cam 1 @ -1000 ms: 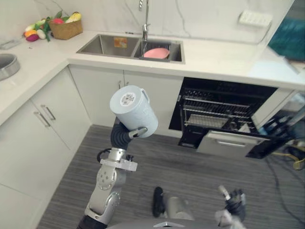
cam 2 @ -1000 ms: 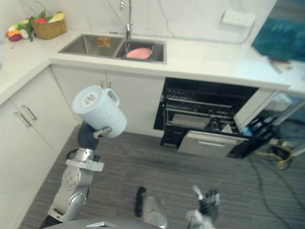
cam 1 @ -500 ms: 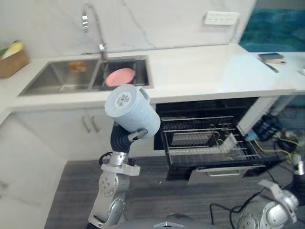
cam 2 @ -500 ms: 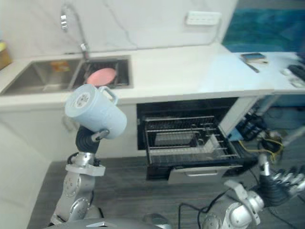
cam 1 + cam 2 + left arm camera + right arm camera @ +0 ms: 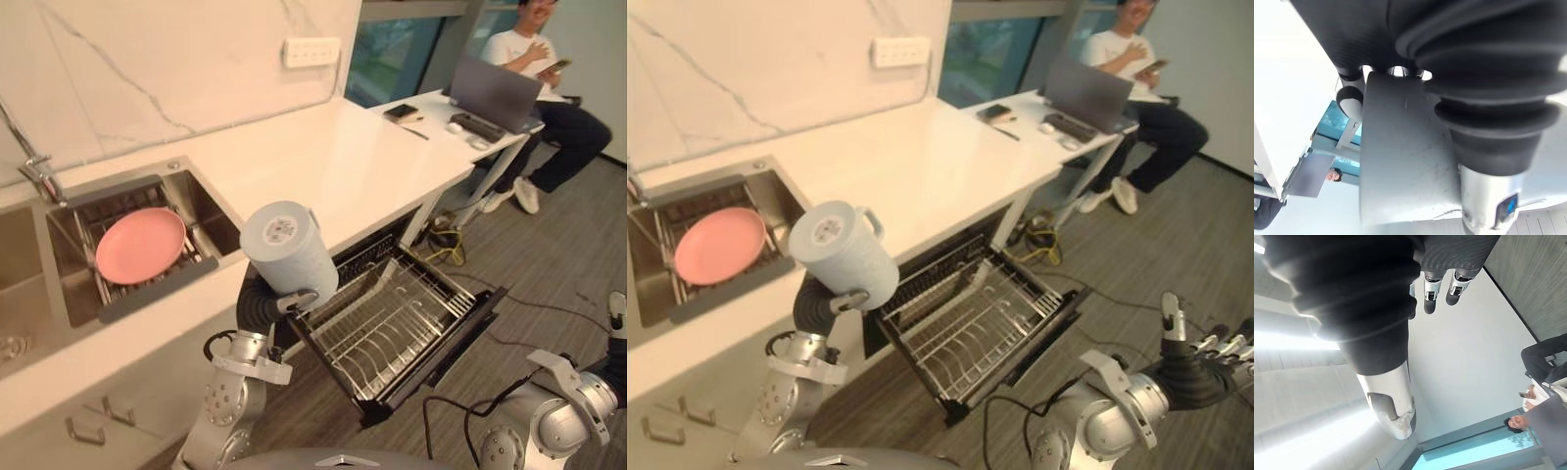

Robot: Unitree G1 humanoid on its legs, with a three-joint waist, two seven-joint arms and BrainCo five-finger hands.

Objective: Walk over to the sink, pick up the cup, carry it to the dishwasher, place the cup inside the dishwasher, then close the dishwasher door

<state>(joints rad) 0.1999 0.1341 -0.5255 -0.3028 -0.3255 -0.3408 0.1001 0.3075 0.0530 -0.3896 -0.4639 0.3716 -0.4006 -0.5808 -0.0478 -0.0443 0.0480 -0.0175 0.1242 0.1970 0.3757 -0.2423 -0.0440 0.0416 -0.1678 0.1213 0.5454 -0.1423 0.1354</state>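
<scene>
nearest, at about 4 o'clock in the head views, the right hand (image 5: 1203,364) is held up over the grey floor (image 5: 549,264), well apart from everything else. its own wrist view shows the fingers (image 5: 1431,302) straight and relaxed, with nothing in them.

near the centre, the left hand (image 5: 298,300) is raised and grasps the cup (image 5: 289,250), a pale blue ribbed mug. it is carried tilted, with its base and a round sticker turned up toward the camera and its handle (image 5: 313,217) at 1 o'clock. the thumb lies across the cup's lower side. in the left wrist view the cup's wall (image 5: 1400,156) sits against the palm, with the dark fingertips (image 5: 1352,100) curled round its edge.

just past the cup, toward 4 o'clock, the dishwasher stands open: its wire rack (image 5: 387,323) is pulled out over the lowered door (image 5: 472,326) and holds no cup. the cup is in the air beside the rack's 10 o'clock corner, not inside it.

at 9 o'clock the sink (image 5: 211,211) is set into the white surface (image 5: 323,162), with a pink plate (image 5: 140,245) lying on a drain rack in it and the faucet (image 5: 39,176) at its far edge. a white wall outlet (image 5: 311,51) sits on the marble wall at 12 o'clock.

farthest off, at 1 o'clock, a person (image 5: 534,59) sits behind a laptop (image 5: 495,93) at the end of the surface.
</scene>
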